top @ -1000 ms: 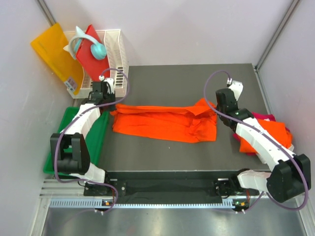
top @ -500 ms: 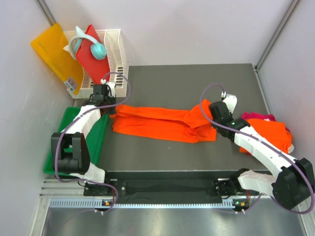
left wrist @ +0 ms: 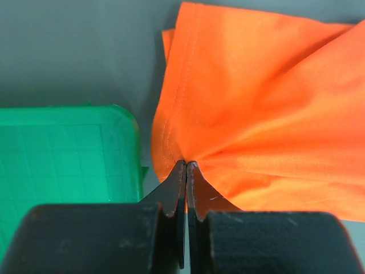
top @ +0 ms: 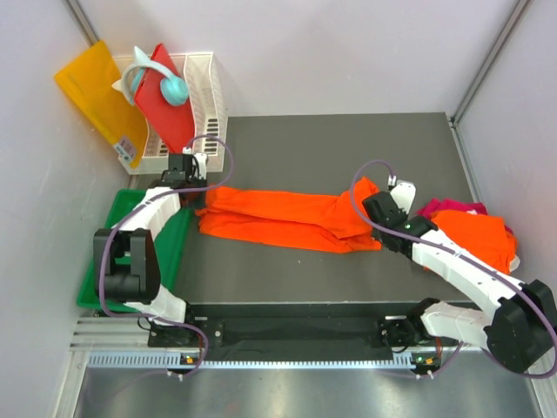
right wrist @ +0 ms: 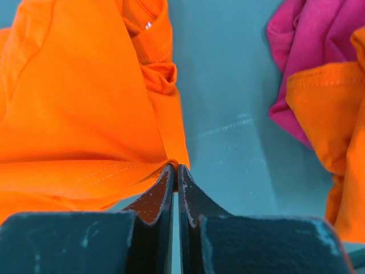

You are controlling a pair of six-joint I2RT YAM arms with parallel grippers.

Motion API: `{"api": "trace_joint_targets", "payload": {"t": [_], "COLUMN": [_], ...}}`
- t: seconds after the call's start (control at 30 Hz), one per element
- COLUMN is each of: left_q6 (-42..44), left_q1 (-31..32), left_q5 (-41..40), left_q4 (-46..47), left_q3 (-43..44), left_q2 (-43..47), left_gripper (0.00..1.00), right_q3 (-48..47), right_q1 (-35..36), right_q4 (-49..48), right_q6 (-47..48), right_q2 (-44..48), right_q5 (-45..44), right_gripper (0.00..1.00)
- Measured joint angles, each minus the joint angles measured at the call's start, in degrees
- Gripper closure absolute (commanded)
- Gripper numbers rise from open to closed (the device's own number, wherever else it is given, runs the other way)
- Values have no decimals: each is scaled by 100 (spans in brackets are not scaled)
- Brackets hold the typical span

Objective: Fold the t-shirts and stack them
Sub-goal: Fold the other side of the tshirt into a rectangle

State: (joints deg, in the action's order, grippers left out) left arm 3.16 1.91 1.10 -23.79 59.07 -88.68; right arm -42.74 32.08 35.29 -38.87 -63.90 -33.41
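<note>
An orange t-shirt (top: 287, 218) lies stretched in a long band across the dark table. My left gripper (top: 197, 202) is shut on its left hem, the cloth pinched at the fingertips (left wrist: 186, 164). My right gripper (top: 372, 209) is shut on the t-shirt's right edge, a fold of orange cloth caught between the tips (right wrist: 175, 167). At the right edge of the table lies a heap with another orange t-shirt (top: 474, 235) on a magenta-pink t-shirt (top: 452, 207); the right wrist view shows both, the pink one (right wrist: 311, 51) and the orange one (right wrist: 336, 108).
A green tray (top: 178, 239) sits at the table's left edge, close to my left gripper (left wrist: 186, 164). Behind it stands a white rack (top: 207, 96) with a red board (top: 165, 109), a yellow-orange sheet (top: 96, 96) and a pale blue headset (top: 170, 85).
Both grippers have drawn the orange t-shirt toward the near edge and slightly left. The right arm moved most; at the shirt's right end the upper layer now lies further over the lower one.
</note>
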Motion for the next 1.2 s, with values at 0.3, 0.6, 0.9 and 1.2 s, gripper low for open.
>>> {"api": "trace_joint_targets", "payload": {"t": [0.3,0.6,0.9,1.2], "left_q6": [55,157,63,-195], "left_q1": [0,0,-11,-9], "left_q5": [101,129,474,872], "left_q4": [-63,-87,-197,-81], "left_q3": [-114,-140,120,1615], "left_q2": [-96,-365,-352,-686], "left_gripper": [100,74,27,37], "right_q3": [107,153,-496,-2026], "right_q1": [131,203,203,79], "right_q4": [435,634,391,-542], "right_q6": [-323,-579,-260,407], "right_q2": [0,-81,-369,-1705], "right_q5": [2,46,74,297], "right_gripper": [100,86,36,51]}}
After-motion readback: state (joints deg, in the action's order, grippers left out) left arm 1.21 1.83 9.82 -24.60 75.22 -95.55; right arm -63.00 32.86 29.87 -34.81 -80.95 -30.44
